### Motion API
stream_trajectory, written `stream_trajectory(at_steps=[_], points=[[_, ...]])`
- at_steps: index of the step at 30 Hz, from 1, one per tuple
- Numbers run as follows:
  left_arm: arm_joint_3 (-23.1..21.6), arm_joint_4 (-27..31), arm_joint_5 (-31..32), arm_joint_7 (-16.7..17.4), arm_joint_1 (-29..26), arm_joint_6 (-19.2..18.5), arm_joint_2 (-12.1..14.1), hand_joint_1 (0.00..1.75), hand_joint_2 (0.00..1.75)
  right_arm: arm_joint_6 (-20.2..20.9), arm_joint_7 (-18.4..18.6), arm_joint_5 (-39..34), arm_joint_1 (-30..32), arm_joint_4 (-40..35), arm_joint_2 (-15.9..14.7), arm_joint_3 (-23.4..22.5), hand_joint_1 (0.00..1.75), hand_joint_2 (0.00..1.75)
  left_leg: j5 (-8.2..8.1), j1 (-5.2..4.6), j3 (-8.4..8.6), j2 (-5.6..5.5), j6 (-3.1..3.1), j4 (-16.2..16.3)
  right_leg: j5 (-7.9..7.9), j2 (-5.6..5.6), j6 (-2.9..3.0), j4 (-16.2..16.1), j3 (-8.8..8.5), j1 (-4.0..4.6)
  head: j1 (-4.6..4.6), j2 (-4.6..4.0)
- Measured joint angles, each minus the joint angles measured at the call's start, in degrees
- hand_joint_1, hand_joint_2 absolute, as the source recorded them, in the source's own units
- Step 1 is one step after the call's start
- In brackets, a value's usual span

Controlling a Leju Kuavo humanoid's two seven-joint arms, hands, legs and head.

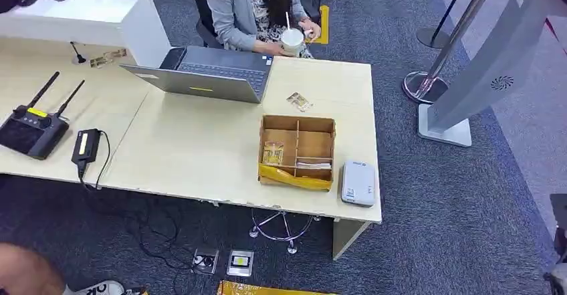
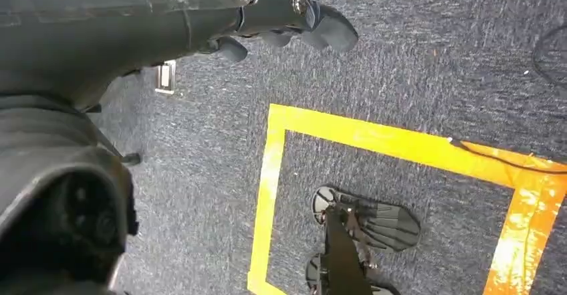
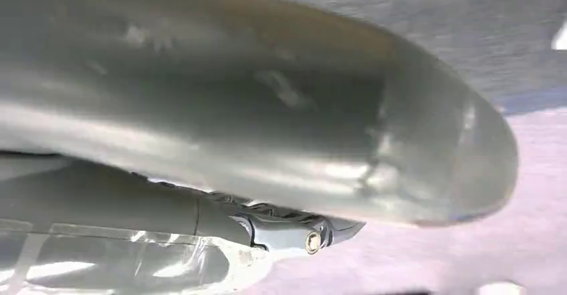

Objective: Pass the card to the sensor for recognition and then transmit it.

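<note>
A compartmented cardboard box [image 1: 297, 151] sits near the front right of the pale desk [image 1: 200, 154]. One gold-printed card [image 1: 273, 153] lies in its left compartment and flat white cards [image 1: 313, 165] in a right one. Another card [image 1: 299, 101] lies loose on the desk behind the box. The white sensor unit [image 1: 358, 183] rests just right of the box at the desk's front corner. My left hand [image 2: 294, 21] hangs over the carpet with its fingers apart and nothing in them. My right hand [image 3: 287, 231] is a close grey blur, its fingers mostly hidden.
An open laptop [image 1: 207, 74] faces a seated person holding a cup [image 1: 291, 41] across the desk. A black antenna controller [image 1: 30, 131] and a corded black box [image 1: 85, 146] lie at the left. A grey stand [image 1: 468, 87] and a stanchion base [image 1: 424, 84] occupy the right floor. Yellow tape [image 2: 374, 138] marks the carpet.
</note>
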State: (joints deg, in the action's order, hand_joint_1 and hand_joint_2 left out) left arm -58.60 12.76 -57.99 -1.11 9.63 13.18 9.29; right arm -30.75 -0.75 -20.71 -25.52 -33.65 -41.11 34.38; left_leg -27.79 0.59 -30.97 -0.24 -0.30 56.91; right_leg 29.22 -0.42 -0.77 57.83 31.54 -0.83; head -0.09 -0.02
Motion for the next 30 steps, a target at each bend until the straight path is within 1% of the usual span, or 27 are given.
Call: stream_trajectory(at_steps=[2, 3, 6, 8, 11, 15, 17, 20, 23, 30], points=[[0.0, 0.0, 0.4, 0.0, 0.0, 0.0, -0.1, 0.00, 0.00, 0.3, 3.7, 9.8, -2.0, -4.1, -0.5, -0.2, 0.00, 0.00, 0.03, 0.00, -0.17, 0.00, 0.05, 0.0, -0.02, -0.02, 0.01, 0.1, 0.06, 0.00, 0.04, 0.00], [0.0, 0.0, 0.8, 0.0, 0.1, -0.1, -0.2, 0.00, 0.00, 0.9, 6.0, 16.6, -3.2, -7.1, -0.5, -0.2, 0.00, 0.00, 0.03, -0.01, -0.12, 0.10, 0.04, 0.0, -0.02, 0.12, 0.01, 0.1, 0.15, 0.00, 0.00, 0.00], [0.0, 0.0, 1.5, 0.4, 0.8, -0.5, -0.3, 0.00, 0.00, 3.3, 11.2, 30.3, -6.4, -14.3, -0.6, 0.1, 0.00, 0.00, 0.07, 0.00, -0.04, 0.09, 0.08, 0.0, -0.02, 0.11, 0.01, 0.1, 0.18, 0.01, 0.02, 0.00], [0.0, 0.0, 1.8, 0.6, 1.0, -0.6, -0.4, 0.00, 0.00, 5.6, 12.3, 36.2, -8.3, -18.8, -0.3, 0.3, 0.00, 0.00, 0.10, 0.01, -0.09, -0.12, 0.08, 0.0, -0.02, -0.12, 0.02, 0.1, 0.17, 0.02, 0.04, 0.00], [0.0, 0.0, 2.4, 1.2, 1.2, -0.7, -0.7, 0.00, 0.00, 9.6, 13.6, 43.4, -10.7, -24.3, 0.6, 1.0, 0.00, 0.00, 0.11, 0.01, -0.14, -0.14, 0.07, 0.0, -0.01, -0.15, 0.02, 0.1, 0.19, 0.02, 0.02, 0.00], [0.0, 0.0, 2.6, 1.8, 1.6, -0.7, -0.9, 0.00, 0.00, 13.9, 14.6, 50.1, -13.6, -30.7, 2.1, 3.0, 0.00, 0.00, 0.11, 0.00, -0.17, -0.13, 0.07, 0.0, -0.01, -0.13, 0.02, 0.1, 0.23, 0.02, 0.02, 0.00], [0.0, 0.0, 2.7, 1.9, 1.8, -0.7, -1.0, 0.00, 0.00, 15.3, 15.0, 52.5, -15.0, -33.1, 2.9, 4.3, 0.00, 0.00, 0.11, 0.00, -0.18, -0.15, 0.07, 0.0, -0.01, -0.15, 0.02, 0.1, 0.23, 0.02, 0.02, 0.00], [0.0, 0.0, 2.7, 2.4, 1.8, -0.7, -1.2, 0.00, 0.00, 17.5, 15.3, 54.0, -16.7, -35.8, 4.3, 5.8, 0.00, 0.00, 0.11, 0.00, -0.19, -0.15, 0.07, 0.0, -0.01, -0.14, 0.02, 0.1, 0.24, 0.02, 0.04, 0.00], [0.0, 0.0, 2.6, 2.4, 1.9, -0.7, -1.3, 0.00, 0.00, 18.8, 15.1, 54.8, -17.7, -37.6, 5.8, 7.0, 0.00, 0.00, 0.11, 0.00, -0.19, -0.14, 0.07, 0.0, -0.01, -0.14, 0.02, 0.1, 0.24, 0.01, 0.00, 0.00], [0.0, 0.0, 2.8, 2.4, 1.9, -0.7, -1.6, 0.00, 0.00, 21.5, 14.4, 56.5, -20.4, -38.7, 8.8, 10.5, 0.00, 0.00, 0.11, 0.00, -0.21, -0.14, 0.07, 0.0, -0.01, -0.13, 0.02, 0.1, 0.27, 0.02, 0.02, 0.00]])
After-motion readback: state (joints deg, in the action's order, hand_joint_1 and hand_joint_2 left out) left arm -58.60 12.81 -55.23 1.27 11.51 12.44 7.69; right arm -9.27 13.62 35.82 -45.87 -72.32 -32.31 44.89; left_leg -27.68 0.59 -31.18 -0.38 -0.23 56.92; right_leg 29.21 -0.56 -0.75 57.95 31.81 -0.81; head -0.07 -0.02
